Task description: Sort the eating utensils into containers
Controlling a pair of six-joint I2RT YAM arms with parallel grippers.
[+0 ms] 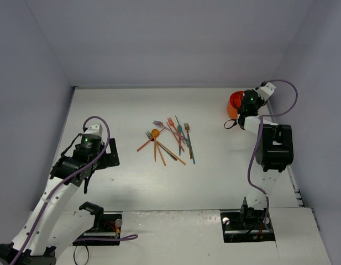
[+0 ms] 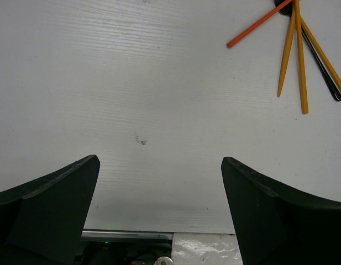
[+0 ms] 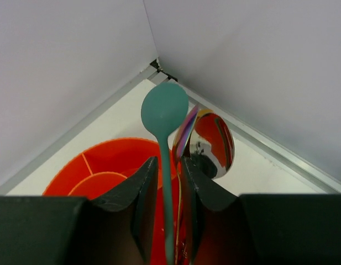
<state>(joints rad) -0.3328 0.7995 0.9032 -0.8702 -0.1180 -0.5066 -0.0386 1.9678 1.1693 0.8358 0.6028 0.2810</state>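
The eating utensils [image 1: 170, 138] lie in a loose pile at the middle of the table: forks, spoons and sticks in orange, red, teal and purple. The orange container [image 1: 234, 104] stands at the far right, and the right wrist view shows its divided inside [image 3: 104, 160]. My right gripper [image 1: 249, 102] [image 3: 169, 163] is just above it. Its jaws stand narrowly around the handle of a teal spoon [image 3: 164, 110]. A shiny metallic spoon [image 3: 211, 143] stands against the right finger. My left gripper [image 1: 108, 153] [image 2: 159, 165] is open and empty over bare table, left of the pile.
Orange sticks [image 2: 297, 55] and an orange handle [image 2: 258, 25] of the pile show at the top right of the left wrist view. The back and right walls meet close behind the container [image 3: 156, 65]. The table's near edge [image 2: 131, 234] lies under the left gripper.
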